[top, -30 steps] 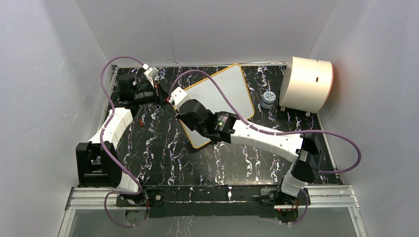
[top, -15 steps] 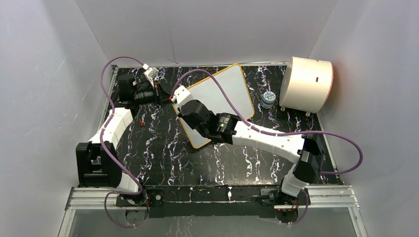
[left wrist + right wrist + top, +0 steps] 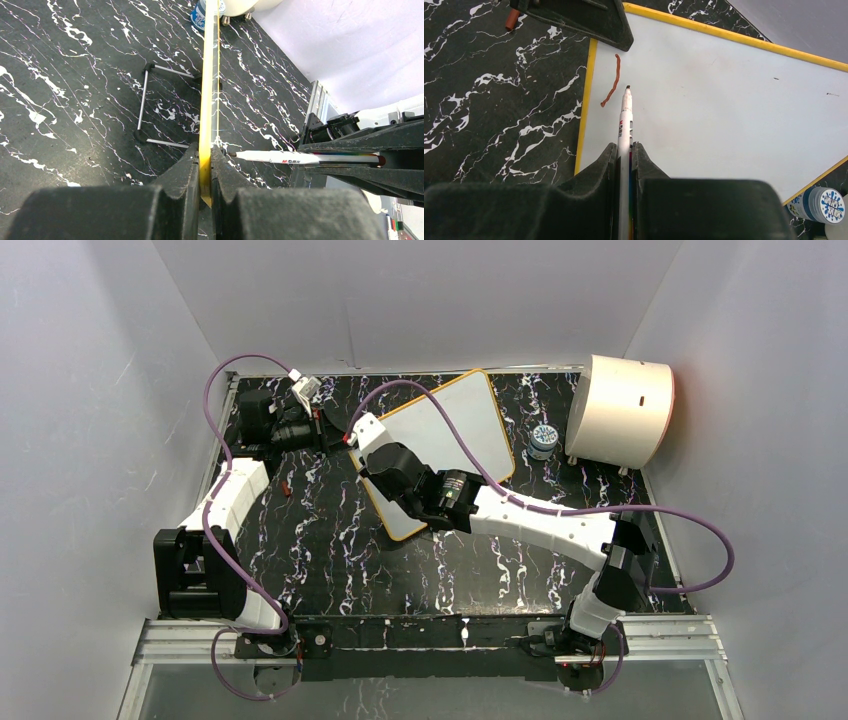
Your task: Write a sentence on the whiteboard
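Observation:
The whiteboard (image 3: 455,425), white with an orange-yellow rim, stands tilted on the black marbled mat. It shows edge-on in the left wrist view (image 3: 209,75). My left gripper (image 3: 205,160) is shut on its rim at the left corner (image 3: 335,438). My right gripper (image 3: 624,150) is shut on a white marker (image 3: 625,120), which also shows in the left wrist view (image 3: 280,158). The marker tip sits at the board face (image 3: 724,100), just right of one short dark red stroke (image 3: 612,85). No readable sentence shows.
A cream half-cylinder drum (image 3: 625,410) stands at the far right, with a small blue-labelled jar (image 3: 543,440) beside it. A thin wire stand (image 3: 145,105) sits behind the board. A small red-brown cap (image 3: 285,486) lies on the mat by the left arm.
My right gripper with the marker has shifted slightly to the right. The left gripper and the board have not moved.

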Motion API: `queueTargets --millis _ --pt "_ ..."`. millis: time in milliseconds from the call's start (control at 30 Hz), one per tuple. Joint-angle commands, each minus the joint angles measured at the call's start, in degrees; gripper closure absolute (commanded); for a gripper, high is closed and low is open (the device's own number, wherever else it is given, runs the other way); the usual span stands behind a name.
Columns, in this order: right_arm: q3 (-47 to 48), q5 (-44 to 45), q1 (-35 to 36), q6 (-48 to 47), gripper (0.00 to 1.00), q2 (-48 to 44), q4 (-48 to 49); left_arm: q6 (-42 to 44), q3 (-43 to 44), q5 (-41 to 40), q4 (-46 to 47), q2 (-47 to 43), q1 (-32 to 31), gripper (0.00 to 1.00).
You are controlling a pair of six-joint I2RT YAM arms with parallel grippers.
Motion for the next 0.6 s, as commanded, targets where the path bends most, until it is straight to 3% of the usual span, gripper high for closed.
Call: queueTargets --millis 0,567 --pt "0.9 1.6 0.3 -0.3 1.0 -0.9 3.5 3.4 -1.0 0.4 -6.2 0.4 -1.9 1.0" --pt "1.4 3.5 0.3 -1.2 1.0 0.7 6.1 3.5 -1.0 0.6 -6.2 0.6 -2.1 1.0"
